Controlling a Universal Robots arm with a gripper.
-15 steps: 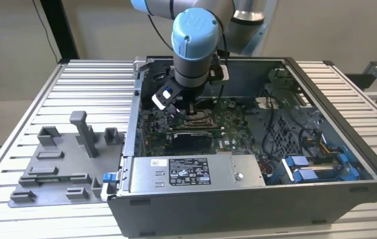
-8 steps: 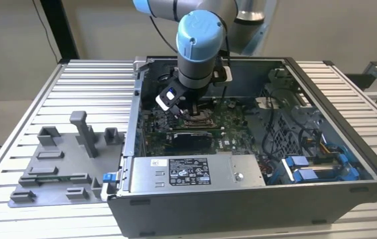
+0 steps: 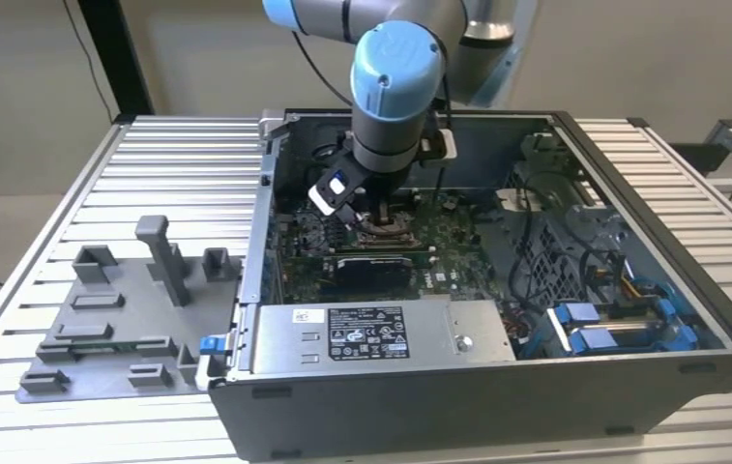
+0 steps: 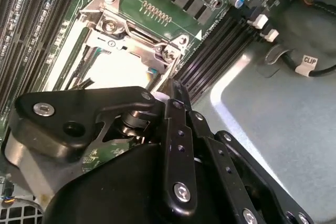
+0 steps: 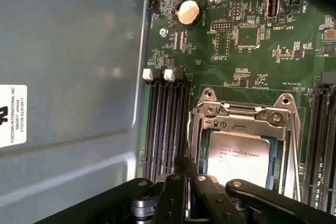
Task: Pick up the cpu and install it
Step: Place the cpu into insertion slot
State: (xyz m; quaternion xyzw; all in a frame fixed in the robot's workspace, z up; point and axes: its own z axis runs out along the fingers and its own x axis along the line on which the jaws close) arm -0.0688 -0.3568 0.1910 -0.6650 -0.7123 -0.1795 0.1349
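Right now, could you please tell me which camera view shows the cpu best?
The first wrist view: the cpu lies in its socket frame with most of its silver top plain. The second wrist view catches a glare-washed part of it; in the exterior view it is too small to tell.

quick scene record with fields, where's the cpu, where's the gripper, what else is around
cpu: lies in the socket, silver top up
socket frame: around the cpu, on the motherboard
gripper: low at the socket's edge, by the memory slots
computer case: open, on the table
fixture blocks: grey, beside the computer case
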